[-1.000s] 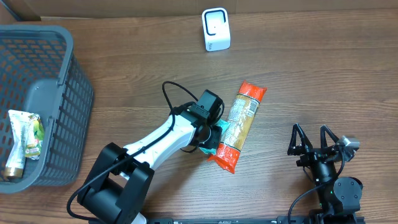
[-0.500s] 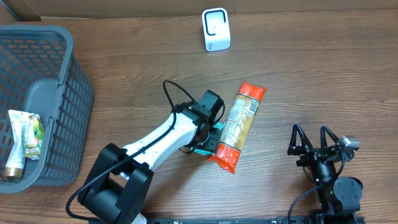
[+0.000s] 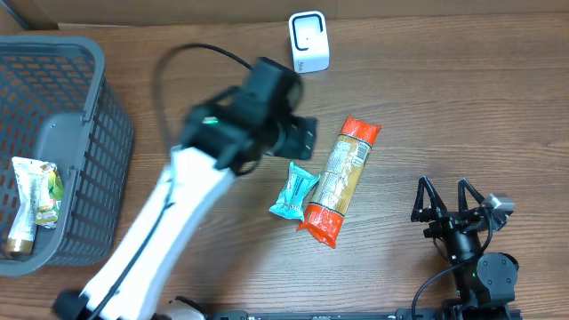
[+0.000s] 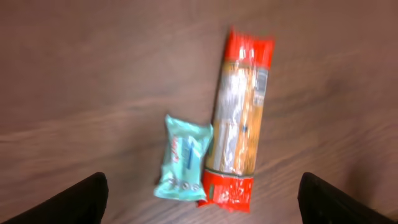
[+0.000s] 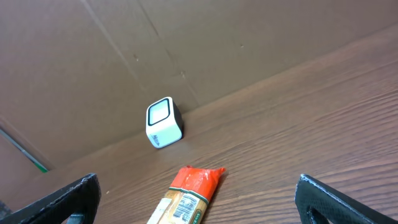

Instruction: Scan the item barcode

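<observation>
The left gripper (image 3: 300, 140), jaws apart and empty, hovers just beyond the teal packet (image 3: 293, 190), which lies lengthwise near-to-far.

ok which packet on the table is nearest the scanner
The long orange packet: its far end reaches toward the scanner, while the small teal packet lies beside its lower half, farther off.
</observation>
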